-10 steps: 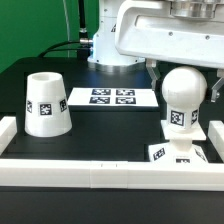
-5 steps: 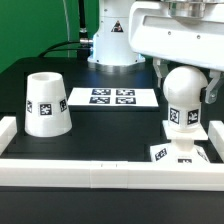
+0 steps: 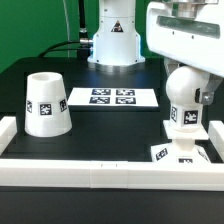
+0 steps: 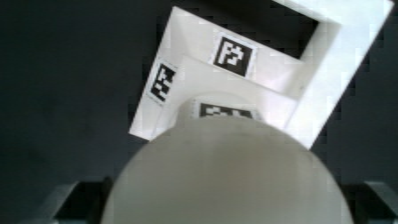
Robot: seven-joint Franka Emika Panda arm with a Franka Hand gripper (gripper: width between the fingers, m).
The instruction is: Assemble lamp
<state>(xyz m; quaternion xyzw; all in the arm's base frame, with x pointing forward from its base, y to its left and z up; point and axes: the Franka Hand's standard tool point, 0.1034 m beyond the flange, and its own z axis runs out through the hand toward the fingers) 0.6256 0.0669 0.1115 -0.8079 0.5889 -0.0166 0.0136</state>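
The bulb (image 3: 183,95) stands upright on the base (image 3: 181,152) — hard, smooth, light plastic, best held around its round head. The pincer (image 3: 187,88) sits around that head; how tightly, I cannot tell. The shade (image 3: 44,104), well away from the base, stands on the table (image 3: 110,135) — empty inside.

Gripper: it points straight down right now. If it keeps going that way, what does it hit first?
The bulb. Its round head sits right under the gripper, between the fingers, filling the wrist view. The bulb stands on the base, so pushing further probably loads that next. Contact depth is unclear.
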